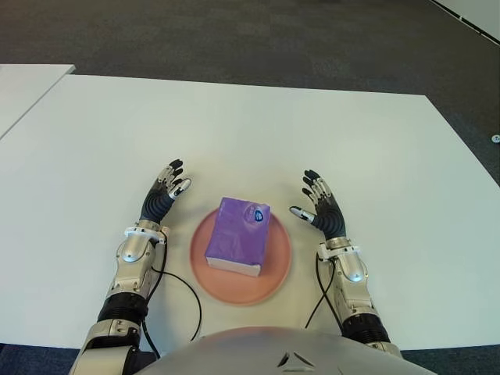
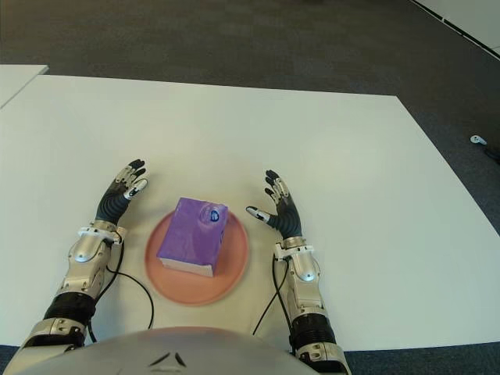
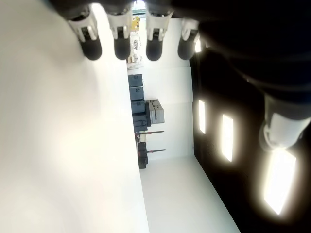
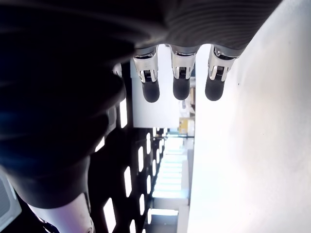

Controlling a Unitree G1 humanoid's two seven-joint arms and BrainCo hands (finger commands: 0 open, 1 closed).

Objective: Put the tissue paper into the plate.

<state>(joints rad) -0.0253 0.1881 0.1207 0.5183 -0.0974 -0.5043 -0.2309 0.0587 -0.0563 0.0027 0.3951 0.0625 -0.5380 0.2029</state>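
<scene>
Basically done: tissue paper (image 1: pixel 240 236) sits on plate (image 1: pixel 277 275), lower centre of frame. Left hand (image 1: pixel 162 198) and right hand (image 1: pixel 322 209) flank plate over tabletop (image 1: pixel 375 156), fingers spread, holding nothing. Next: none needed, likely retract.

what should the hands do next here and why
Probably just draw both hands back toward the body. The purple tissue pack already lies on the pink plate, while the left hand and right hand show open and empty on either side of it, so nothing seems left to grasp.
</scene>
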